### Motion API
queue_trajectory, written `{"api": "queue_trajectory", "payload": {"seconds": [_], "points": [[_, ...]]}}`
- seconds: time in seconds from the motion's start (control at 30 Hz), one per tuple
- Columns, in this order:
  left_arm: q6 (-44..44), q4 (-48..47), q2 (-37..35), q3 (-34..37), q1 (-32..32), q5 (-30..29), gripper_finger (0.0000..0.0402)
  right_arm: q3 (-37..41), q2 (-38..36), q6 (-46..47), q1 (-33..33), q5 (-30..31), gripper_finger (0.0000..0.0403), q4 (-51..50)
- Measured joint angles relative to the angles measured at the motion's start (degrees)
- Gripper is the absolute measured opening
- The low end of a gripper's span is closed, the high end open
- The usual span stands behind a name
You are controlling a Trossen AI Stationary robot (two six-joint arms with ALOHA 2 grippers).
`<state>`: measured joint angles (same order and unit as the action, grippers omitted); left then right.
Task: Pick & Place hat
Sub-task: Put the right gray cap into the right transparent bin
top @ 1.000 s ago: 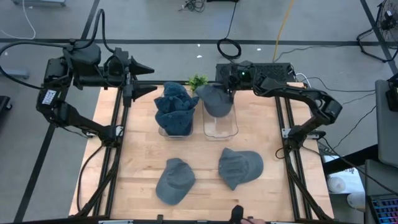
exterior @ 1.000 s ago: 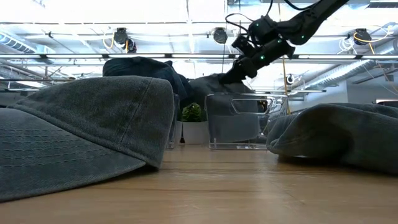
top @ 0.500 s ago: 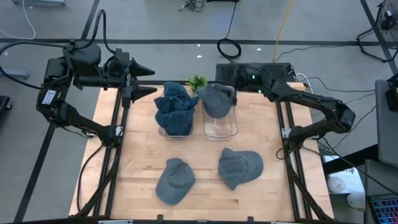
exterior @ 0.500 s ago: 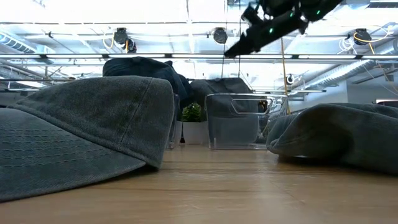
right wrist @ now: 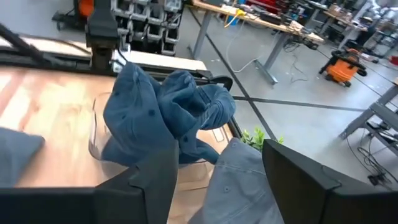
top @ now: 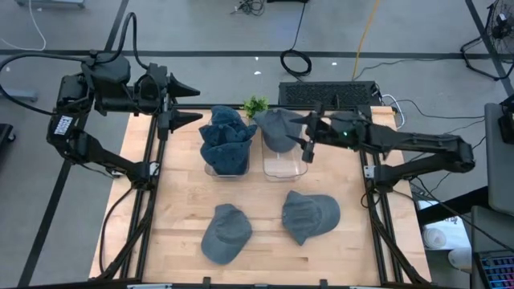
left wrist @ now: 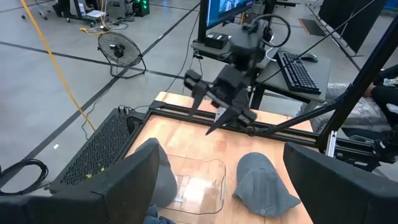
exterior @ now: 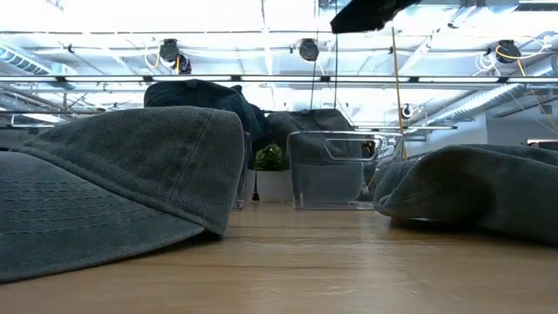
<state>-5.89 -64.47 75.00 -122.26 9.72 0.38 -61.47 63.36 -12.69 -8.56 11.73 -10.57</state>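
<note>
Several slate-blue caps show. One cap (top: 277, 127) lies draped over the far rim of the right clear bin (top: 286, 166); it shows too in the right wrist view (right wrist: 239, 177) and the low view (exterior: 316, 120). Two caps lie on the table, one left (top: 226, 233) and one right (top: 310, 215). A heap of caps (top: 226, 140) fills the left clear bin. My right gripper (top: 308, 136) hangs open, high over the right bin's right side, touching nothing. My left gripper (top: 183, 100) waits open at the table's far left corner.
A small green plant (top: 255, 105) stands beyond the two bins. Black frame rails (top: 372, 172) run along the table's sides. In the low view the two table caps (exterior: 122, 174) (exterior: 471, 187) loom large in front. Bare wood (top: 181, 193) lies left of the caps.
My right gripper has lifted away from the cap on the right bin's far rim, risen high, then swung toward the near edge over the bin's right side, turning as it went. The cap has stayed draped on the rim.
</note>
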Motion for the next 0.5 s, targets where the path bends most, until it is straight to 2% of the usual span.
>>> {"api": "queue_trajectory", "payload": {"seconds": [0.5], "points": [[-0.3, -0.3, 0.0, 0.0, 0.0, -0.1, 0.0351, 0.0, -2.0, 14.7, 16.4, 21.4, 0.0233, -0.6]]}}
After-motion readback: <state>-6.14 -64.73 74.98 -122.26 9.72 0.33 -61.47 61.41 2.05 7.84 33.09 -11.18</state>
